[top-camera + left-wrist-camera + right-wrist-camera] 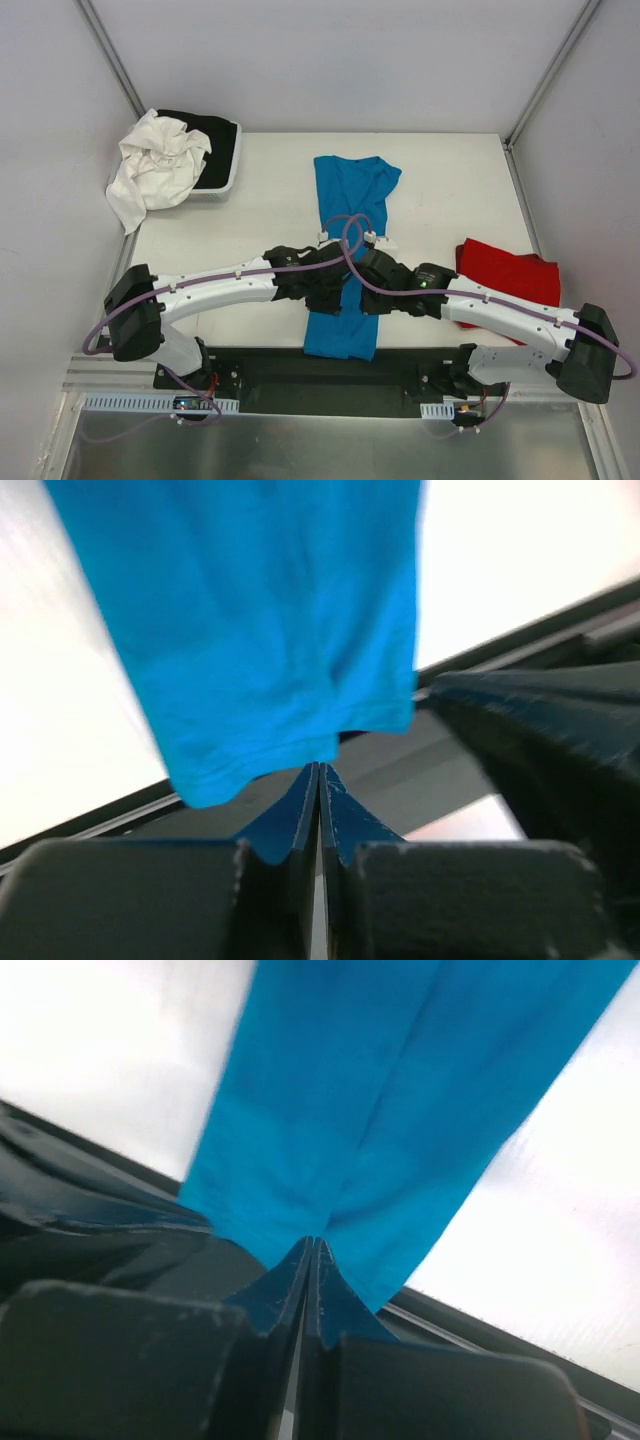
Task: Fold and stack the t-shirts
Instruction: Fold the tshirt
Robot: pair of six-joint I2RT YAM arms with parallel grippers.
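The turquoise-blue t-shirt (350, 190) lies folded into a long narrow strip down the middle of the table, collar end far and hem hanging just over the near edge. My left gripper (326, 292) and right gripper (374, 292) meet over its middle from either side. In the left wrist view my left gripper (320, 765) is shut, its tips at the blue t-shirt's (270, 630) hem. In the right wrist view my right gripper (312, 1241) is shut, with creases of the blue cloth (380, 1090) running into its tips. The red t-shirt (510, 272) lies folded at the right.
A grey tray (233, 168) at the back left holds a crumpled white garment (155, 165) spilling over its rim and a black garment (215, 140). A black strip (260, 365) runs along the near table edge by the arm bases. Grey walls enclose the table.
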